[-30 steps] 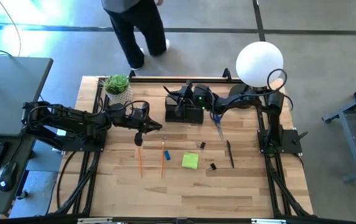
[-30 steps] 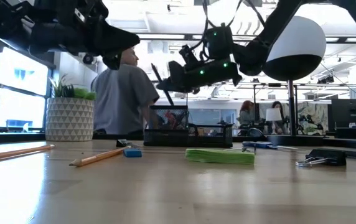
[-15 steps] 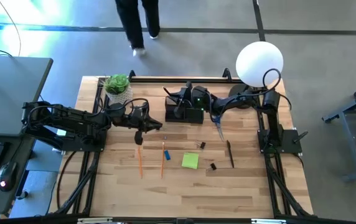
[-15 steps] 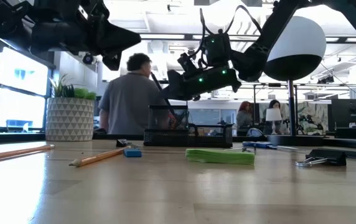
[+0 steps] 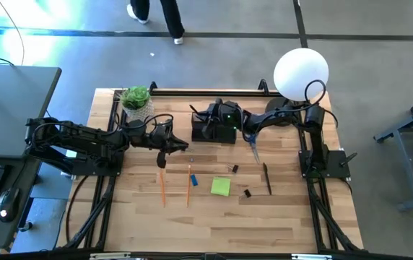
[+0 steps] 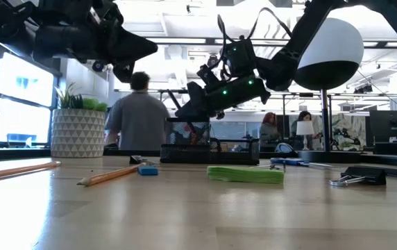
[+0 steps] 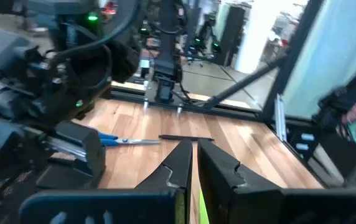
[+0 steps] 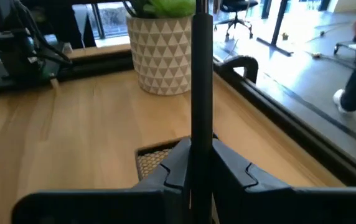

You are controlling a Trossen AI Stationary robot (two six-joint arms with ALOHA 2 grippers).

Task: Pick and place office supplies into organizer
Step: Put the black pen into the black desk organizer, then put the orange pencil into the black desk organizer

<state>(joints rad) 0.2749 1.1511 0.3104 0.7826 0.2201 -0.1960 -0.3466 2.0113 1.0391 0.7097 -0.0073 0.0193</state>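
Right gripper (image 8: 192, 163), clamped on black pen (image 8: 201, 74), tilted lower over organizer (image 5: 214, 130) at table's 12 o'clock since a second ago; pen judged close to drop-in. Left gripper (image 7: 193, 168) shut, empty, hovering above pencils (image 5: 162, 186).

Grey floor (image 5: 380, 65), bright windows (image 6: 18, 97), desk (image 5: 11, 108).
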